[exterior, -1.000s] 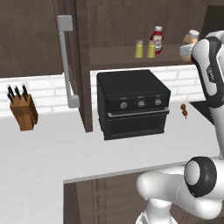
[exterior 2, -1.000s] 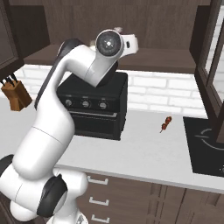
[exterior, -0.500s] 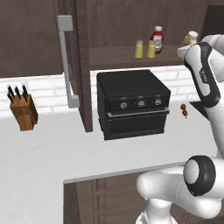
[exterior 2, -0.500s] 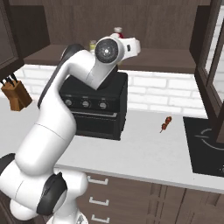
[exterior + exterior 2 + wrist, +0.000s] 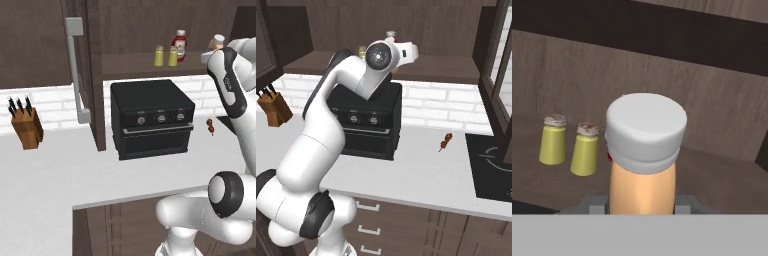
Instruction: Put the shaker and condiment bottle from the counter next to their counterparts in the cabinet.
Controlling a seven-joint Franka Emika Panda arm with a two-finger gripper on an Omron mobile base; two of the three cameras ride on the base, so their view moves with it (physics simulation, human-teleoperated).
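The two-finger gripper point(image 5: 642, 207) is closed on the squat peach-orange condiment bottle with a white cap point(image 5: 643, 160), holding it up at the dark brown wood wall cabinet's inner shelf point(image 5: 135, 67). On that shelf, two yellow-olive shakers with pale caps point(image 5: 166, 56) stand side by side, left of the red white-capped bottle point(image 5: 180, 45).

Cabinet shelf point(image 5: 135, 66): two yellow shakers point(image 5: 166, 56) side by side, red bottle point(image 5: 179, 45) just beside. Bench point(image 5: 60, 175): black oven point(image 5: 152, 120), knife block point(image 5: 27, 127), small skewer point(image 5: 210, 126).
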